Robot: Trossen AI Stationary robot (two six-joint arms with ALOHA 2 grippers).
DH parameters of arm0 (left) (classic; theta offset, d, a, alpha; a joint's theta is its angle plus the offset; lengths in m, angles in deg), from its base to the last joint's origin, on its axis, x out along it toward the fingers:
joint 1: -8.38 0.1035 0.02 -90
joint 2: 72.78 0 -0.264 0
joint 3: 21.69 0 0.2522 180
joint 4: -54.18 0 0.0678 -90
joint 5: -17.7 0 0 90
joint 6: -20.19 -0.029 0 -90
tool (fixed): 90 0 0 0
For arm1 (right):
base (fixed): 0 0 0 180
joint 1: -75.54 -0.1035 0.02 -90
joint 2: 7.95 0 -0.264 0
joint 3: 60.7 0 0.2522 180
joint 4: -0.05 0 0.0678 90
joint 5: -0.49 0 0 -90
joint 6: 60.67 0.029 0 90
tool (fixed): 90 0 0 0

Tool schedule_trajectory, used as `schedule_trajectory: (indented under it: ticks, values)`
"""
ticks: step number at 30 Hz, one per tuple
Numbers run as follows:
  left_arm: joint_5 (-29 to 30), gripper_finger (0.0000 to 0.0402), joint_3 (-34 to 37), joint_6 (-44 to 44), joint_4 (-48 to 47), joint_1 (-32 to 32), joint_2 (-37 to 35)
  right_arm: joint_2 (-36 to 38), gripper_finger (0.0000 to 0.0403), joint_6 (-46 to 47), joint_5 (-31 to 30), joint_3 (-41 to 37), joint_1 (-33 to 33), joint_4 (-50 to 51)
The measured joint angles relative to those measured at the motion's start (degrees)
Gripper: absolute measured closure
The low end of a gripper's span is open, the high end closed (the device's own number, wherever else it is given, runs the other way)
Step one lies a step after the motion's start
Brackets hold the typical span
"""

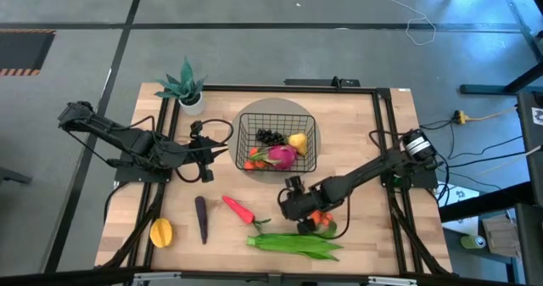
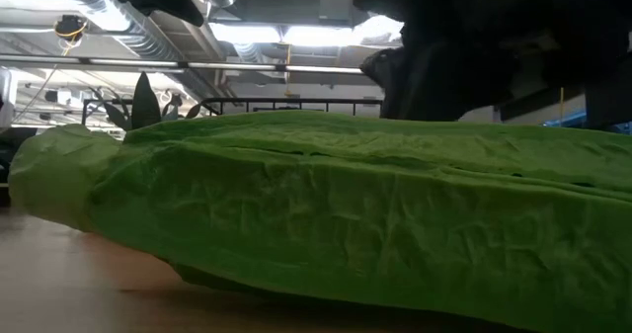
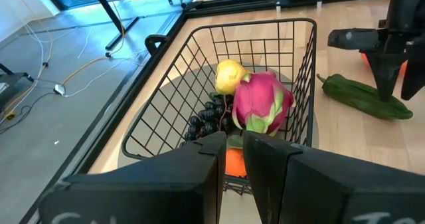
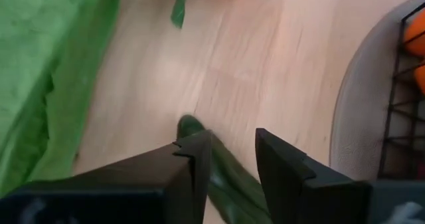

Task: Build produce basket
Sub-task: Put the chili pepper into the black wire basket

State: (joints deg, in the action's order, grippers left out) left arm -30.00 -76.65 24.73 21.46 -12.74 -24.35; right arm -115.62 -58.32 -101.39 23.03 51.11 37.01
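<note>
Leafy bundle: the long green bundle (image 1: 297, 245) lies at the table's front edge, well in front of the basket (image 3: 265, 24), and fills the low view.
Loose produce: orange tomatoes (image 1: 318, 222) sit just beside the bundle. The red pepper (image 1: 237, 207), eggplant (image 1: 201, 220) and mango (image 1: 161, 232) lie in front of the basket and off to its left.
Step in hand: as I judge it, picking up the cucumber (image 3: 362, 96), which lies flat on the wood between the basket's front and the bundle.
Right gripper: the right gripper (image 4: 234, 151) points down over one end of the cucumber. Its claw is half open and stands astride the cucumber, with bare wood showing beside one finger, so it does not look clamped yet.
Doing it well: centre the claw across the cucumber's width. The grip would sit better further in from the tip, since a hold at the end would likely let the long body swing or slip. Then close firmly and lift straight up, high enough to clear the basket's front rim.
Basket: it holds a pink dragon fruit (image 3: 262, 101), a lemon (image 3: 229, 74), dark grapes (image 3: 209, 117) and something orange. The freest space looks to be along its walls, so lay the cucumber there.
Left gripper: the left gripper (image 3: 230, 151) waits just beside the basket's left wall, claw nearly together and empty. Keep the carry path clear of it.
Potted plant: the potted plant (image 1: 187, 89) stands behind and left of the basket and plays no part.
</note>
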Motion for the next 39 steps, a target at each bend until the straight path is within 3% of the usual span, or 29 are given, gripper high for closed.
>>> schedule_trajectory:
  ticks: [10, 29, 39]
  values:
    - [0.00, 0.0358, 0.01, 0.00, 0.00, 0.00, 0.00, -0.63, 0.0295, 0.46, 3.02, 0.00, -0.17, 7.48]
    - [0.00, 0.0358, 0.02, 0.00, 0.00, -0.02, 0.00, -3.42, 0.0295, -0.83, 3.30, 0.24, -0.17, 5.19]
    - [0.00, 0.0358, 0.02, 0.00, 0.00, -0.02, 0.00, -3.97, 0.0295, 23.03, 7.81, 0.00, -0.15, -5.61]
